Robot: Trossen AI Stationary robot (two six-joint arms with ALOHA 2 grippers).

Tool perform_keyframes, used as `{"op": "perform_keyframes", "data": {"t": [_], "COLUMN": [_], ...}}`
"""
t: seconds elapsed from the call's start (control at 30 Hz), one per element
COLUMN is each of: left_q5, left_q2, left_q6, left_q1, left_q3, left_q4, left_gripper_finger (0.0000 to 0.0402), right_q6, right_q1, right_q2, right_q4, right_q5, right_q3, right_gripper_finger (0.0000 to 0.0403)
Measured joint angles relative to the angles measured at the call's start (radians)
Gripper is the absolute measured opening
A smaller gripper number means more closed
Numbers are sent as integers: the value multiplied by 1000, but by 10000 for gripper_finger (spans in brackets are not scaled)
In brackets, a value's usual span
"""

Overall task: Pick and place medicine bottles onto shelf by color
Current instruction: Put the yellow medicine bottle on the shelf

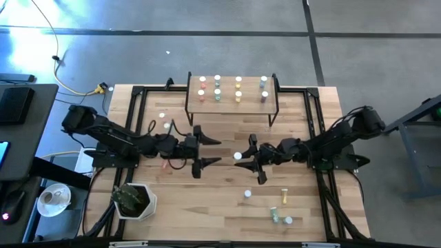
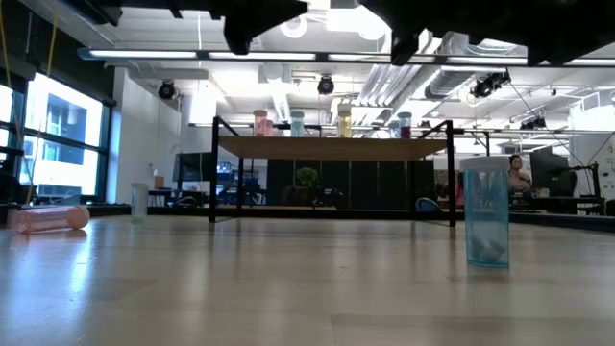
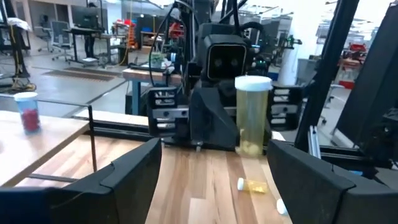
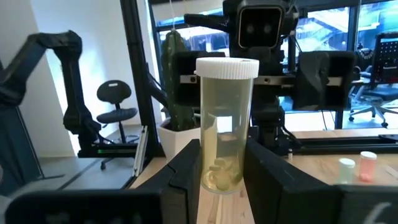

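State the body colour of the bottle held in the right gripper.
Pale yellow, with a white cap: the bottle in the right gripper shows best in the right wrist view.

A yellow medicine bottle (image 4: 226, 126) with a white cap sits between the black fingers of the right gripper (image 1: 249, 158). The black left gripper (image 1: 207, 151) hangs over the pale plank table (image 1: 227, 200). On the light-wood shelf (image 1: 231, 102) stand pink, green, yellow and blue-grey bottles (image 1: 233, 89). A blue-grey bottle (image 2: 485, 212) and a toppled pink bottle (image 2: 48, 219) show low.
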Motion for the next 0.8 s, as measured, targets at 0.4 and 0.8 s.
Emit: {"op": "perform_keyframes", "data": {"t": [0.4,0.8], "left_q5": [55,52], "left_q2": [106,106], "left_q6": [26,19], "left_q1": [0,0], "left_q3": [83,84], "left_q4": [-3,30], "left_gripper_finger": [282,282], "right_q6": [-44,-62], "right_q1": [-7,-7], "right_q2": [82,84], "right_q4": [-126,-159], "right_q5": [11,11], "right_q3": [130,174], "right_gripper_finger": [85,85]}}
